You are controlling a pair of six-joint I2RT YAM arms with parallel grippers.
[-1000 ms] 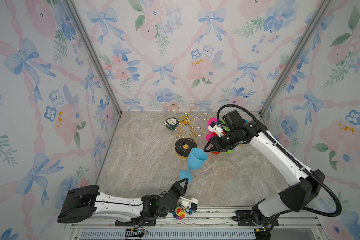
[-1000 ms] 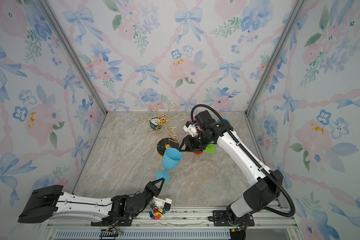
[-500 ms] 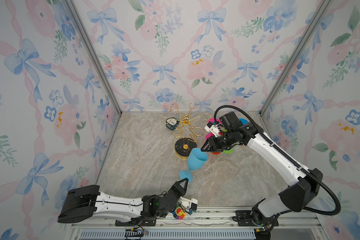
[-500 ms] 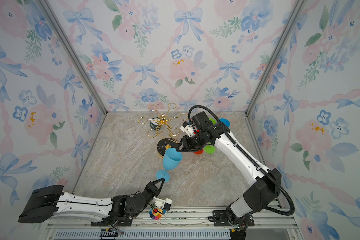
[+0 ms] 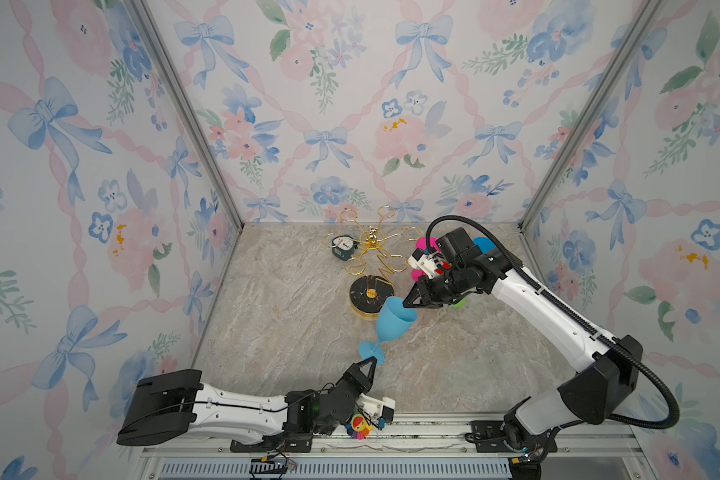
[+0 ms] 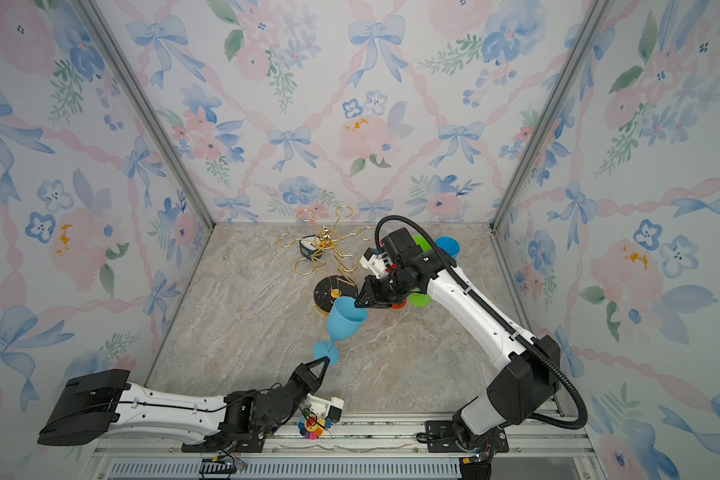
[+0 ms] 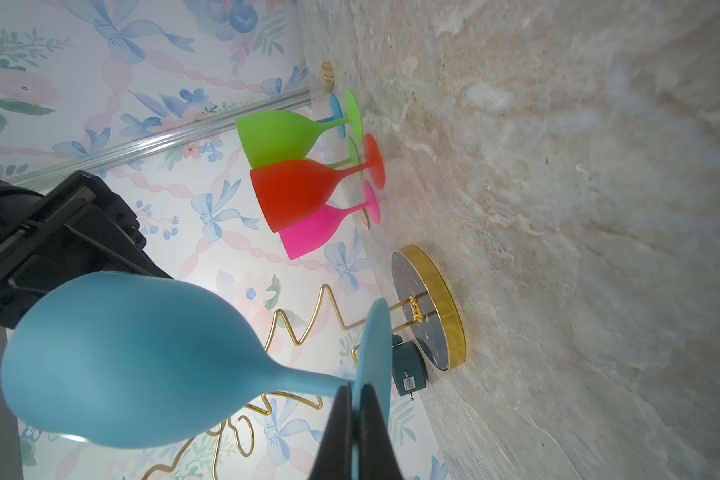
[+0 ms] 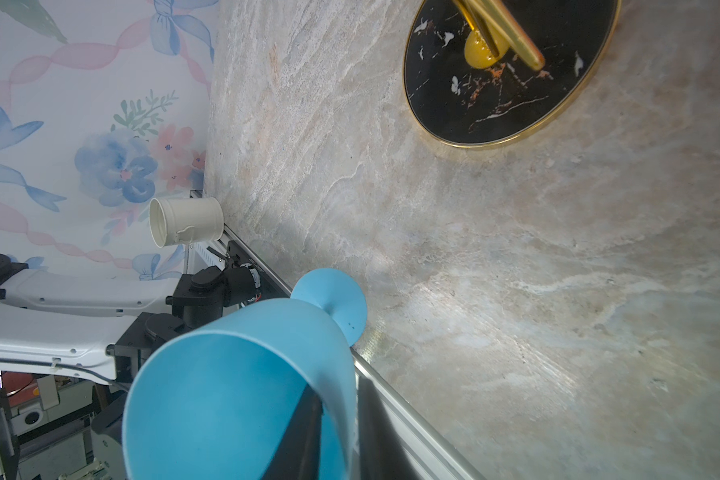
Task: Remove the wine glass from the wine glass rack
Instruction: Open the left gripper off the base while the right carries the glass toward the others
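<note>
A blue glass (image 5: 393, 318) is held tilted in the air over the worktop (image 5: 287, 311), on the near side of the rack (image 5: 362, 295), whose gold loops (image 5: 408, 233) are seen bare. Its foot (image 7: 373, 353) is clamped by the left tool (image 5: 371, 363), and its rim (image 8: 337, 374) is between the right tool's closing fingers, with one finger (image 8: 304, 424) inside the empty bowl. It is judged to be light, stiff matte plastic, thin at the rim and perhaps slippery, so the stem (image 7: 308, 380) is thought the surer hold; five more glasses (image 7: 296, 191) are stood far right.
</note>
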